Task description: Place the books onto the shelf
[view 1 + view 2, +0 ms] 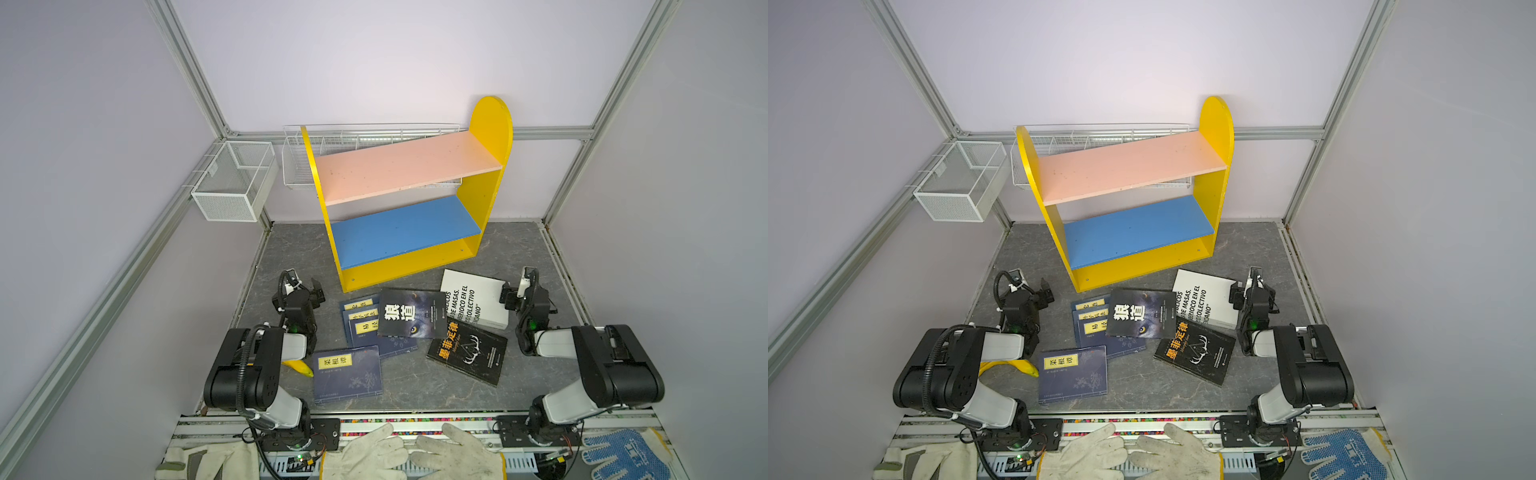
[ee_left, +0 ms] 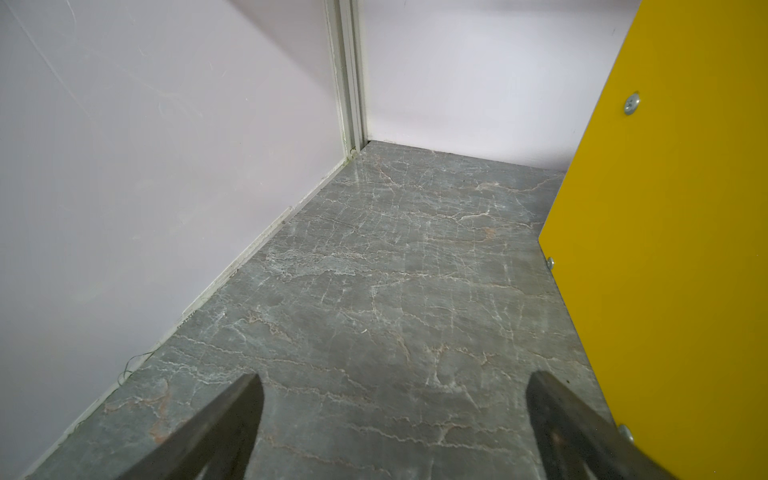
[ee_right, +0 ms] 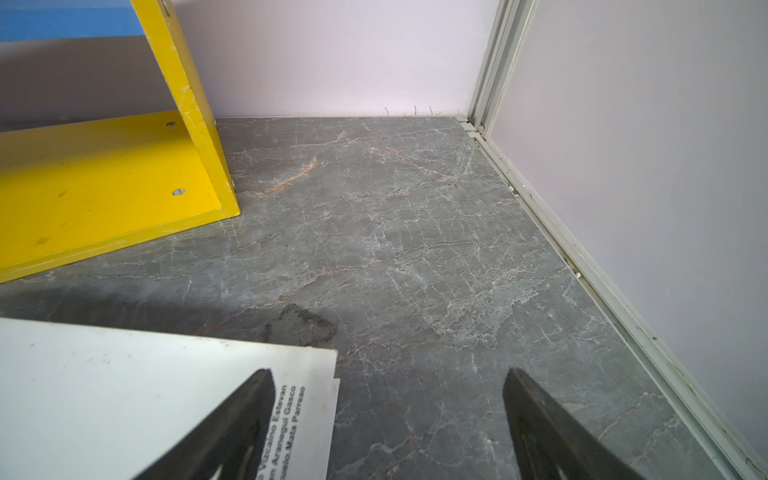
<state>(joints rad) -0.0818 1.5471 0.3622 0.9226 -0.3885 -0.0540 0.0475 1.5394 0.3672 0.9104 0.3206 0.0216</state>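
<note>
The shelf (image 1: pixel 492 124) stands at the back of the table, its pink and blue boards bare. The books lie flat in front of it: several navy ones (image 1: pixel 347 374), a black wolf-cover book (image 1: pixel 411 313), a black one with an orange title (image 1: pixel 469 353) and a thick white one (image 1: pixel 473 303). My left gripper (image 1: pixel 318 291) hovers open left of the navy pile, beside the shelf's yellow side (image 2: pixel 665 208); nothing lies between its fingers (image 2: pixel 395 376). My right gripper (image 1: pixel 505 293) is open at the white book's (image 3: pixel 124 395) right edge, one finger over its cover (image 3: pixel 388 372).
A banana (image 1: pixel 299 368) lies under my left arm next to the front navy book. Two white wire baskets (image 1: pixel 232 183) hang on the back left wall and behind the shelf. Work gloves (image 1: pixel 415 453) rest on the front rail. Walls enclose three sides.
</note>
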